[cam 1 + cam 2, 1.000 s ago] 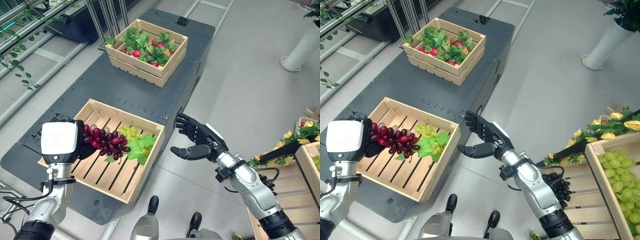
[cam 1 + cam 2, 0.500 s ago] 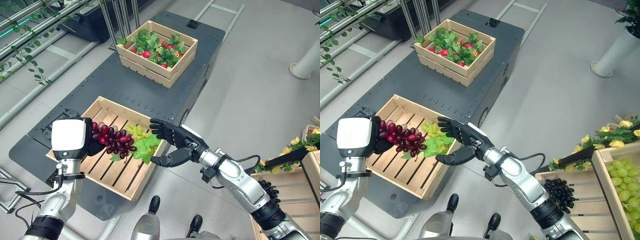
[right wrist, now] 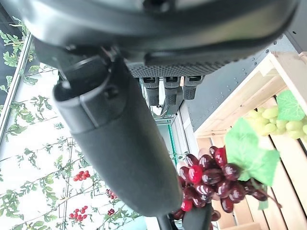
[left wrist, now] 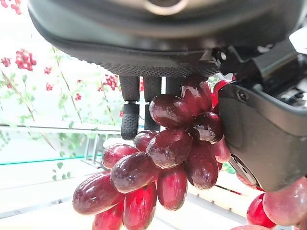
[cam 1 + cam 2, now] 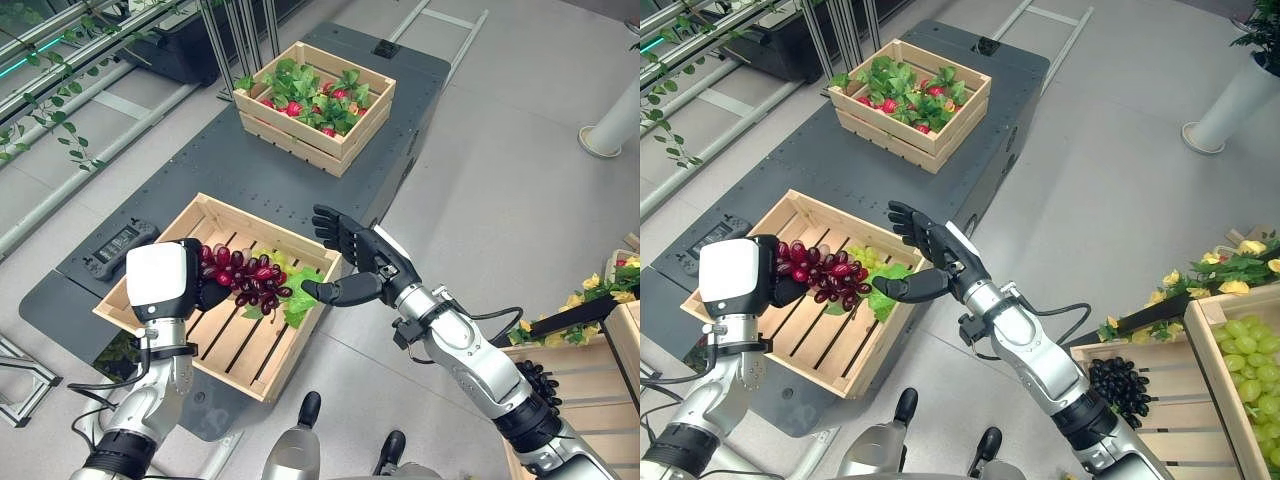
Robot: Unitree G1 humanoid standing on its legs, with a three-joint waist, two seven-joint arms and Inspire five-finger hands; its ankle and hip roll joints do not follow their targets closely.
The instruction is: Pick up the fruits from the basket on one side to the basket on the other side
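1. Left eye view: the left hand (image 5: 205, 290) holds a bunch of dark red grapes (image 5: 250, 283), lifted just above the shallow slatted wooden crate (image 5: 180, 223) on the dark grey desk (image 5: 250, 175). Compared with a second ago, the bunch has travelled toward the crate's right rim. The right hand (image 5: 362, 268) has swung in from over the floor and now hovers just beside the grapes, fingers spread, thumb pointing at the bunch.

2. Right eye view: a cluster of pale green grapes with green leaves (image 5: 872, 268) lies in the crate below the red bunch. A second wooden crate of leafy red fruit (image 5: 908, 90) sits farther along the desk. Wooden boxes of green and black grapes (image 5: 1240, 350) stand on the robot's right.

3. Left wrist view: fingers (image 4: 129, 115) and thumb curl round the red bunch, pinching it near its top.

4. Right wrist view: straight, empty fingers (image 3: 172, 93) reach toward the red bunch (image 3: 211, 177).

5. Judgement: this looks like a hand-to-hand transfer about to begin, so the right hand can carry the grapes across.
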